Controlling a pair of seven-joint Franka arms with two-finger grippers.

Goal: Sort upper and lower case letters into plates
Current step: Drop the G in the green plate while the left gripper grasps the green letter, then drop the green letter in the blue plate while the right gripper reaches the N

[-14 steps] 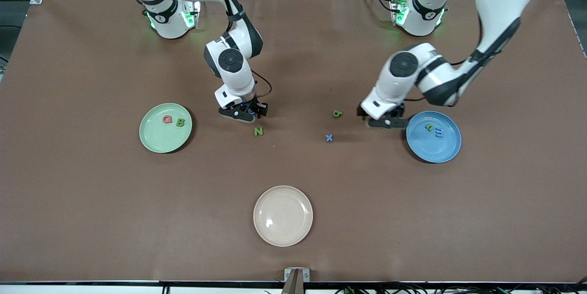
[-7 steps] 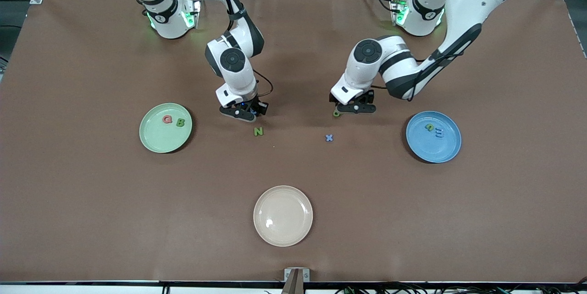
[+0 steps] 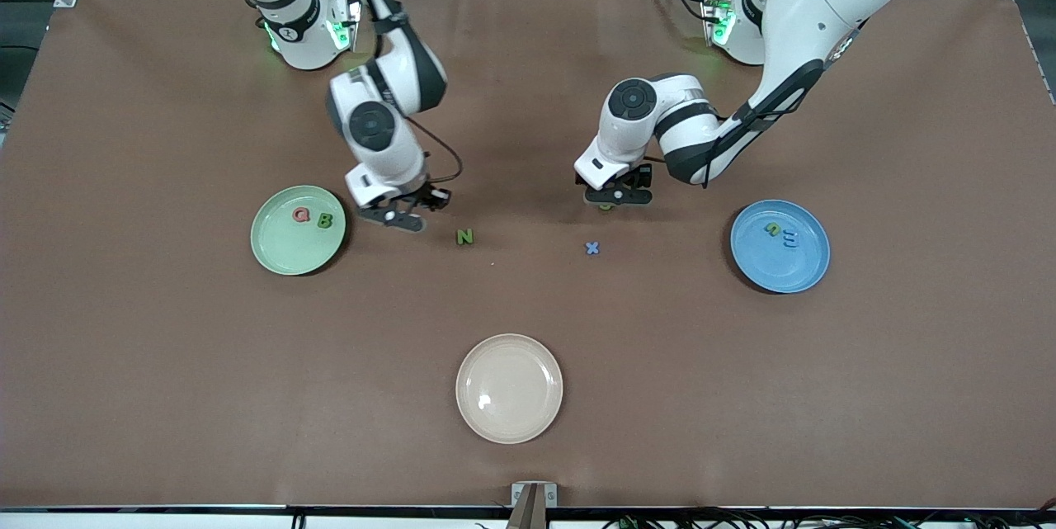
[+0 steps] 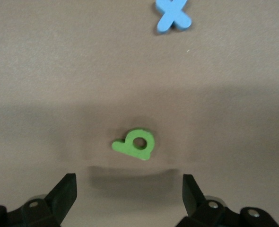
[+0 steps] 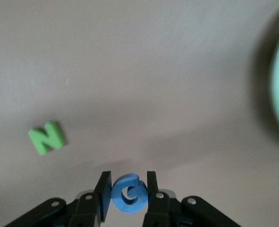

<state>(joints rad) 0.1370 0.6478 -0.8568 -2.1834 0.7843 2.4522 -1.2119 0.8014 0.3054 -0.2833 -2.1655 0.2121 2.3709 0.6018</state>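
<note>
Between the light green plate (image 3: 298, 230) and the green N (image 3: 465, 237), right tool (image 3: 394, 217) hangs over the worktop (image 3: 165, 364), clamped on the blue G (image 5: 128, 193). Left tool (image 3: 617, 197) is over the green b (image 4: 135, 144), jaws wide, blue x (image 3: 591, 247) nearby. Pink Q (image 3: 301, 215) and green B (image 3: 325, 220) sit in the light green plate; green n (image 3: 773, 228) and blue m (image 3: 789, 239) in the blue plate (image 3: 780, 246).

matt brown cover, glossy arms, dull foam-like letters

you have a matt, cloth-like brown table cover (image 3: 165, 364), faintly creased near the bases. the cream plate (image 3: 509, 388) shows a small glossy highlight; the light green plate (image 3: 280, 257) and blue plate (image 3: 780, 273) look smooth and duller. the green b (image 4: 135, 144) and blue x (image 4: 173, 15) look matt, the arm shells (image 3: 792, 1) shiny white plastic.
</note>
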